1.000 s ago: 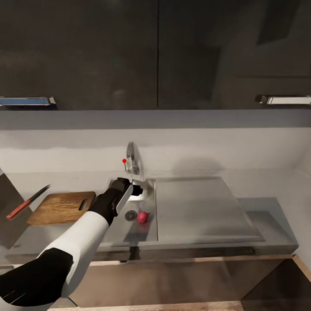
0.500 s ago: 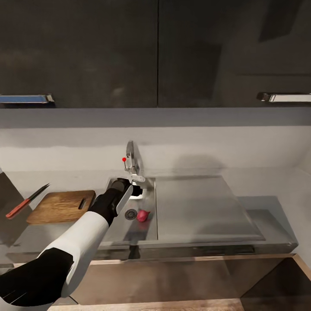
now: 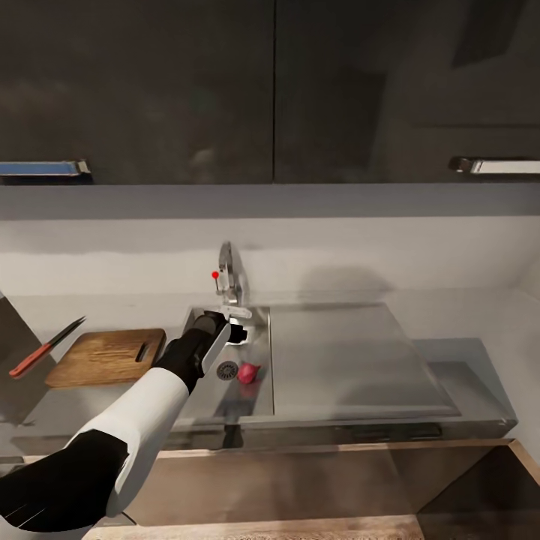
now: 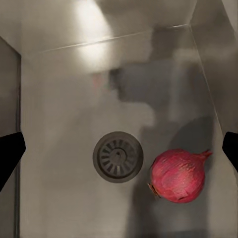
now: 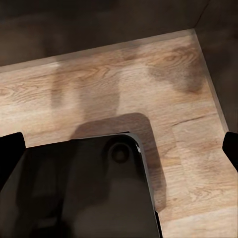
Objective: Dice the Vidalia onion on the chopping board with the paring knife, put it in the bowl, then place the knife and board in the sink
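The left gripper (image 4: 119,144) is held wide open above the rectangular stainless-steel sink (image 3: 259,390). The small pink-red Vidalia onion (image 3: 248,373) is seen on the basin floor, just beside the round drain (image 3: 226,370). The right gripper (image 5: 119,144), likewise spread wide, is pointed at a wooden floor (image 5: 124,84). The brown wooden chopping board (image 3: 105,357) and red-handled paring knife (image 3: 45,348) are placed on the matte grey countertop (image 3: 480,330), off the sink's left edge.

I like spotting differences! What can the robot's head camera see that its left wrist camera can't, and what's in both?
Head view alone: the chopping board, the paring knife beside it on the countertop, the faucet, the drainboard and dark cupboards above. Left wrist view alone: a close look at the drain's slots and both dark fingertips spread wide. Both share the sink, its drain and the Vidalia onion lying beside it, ungrasped.
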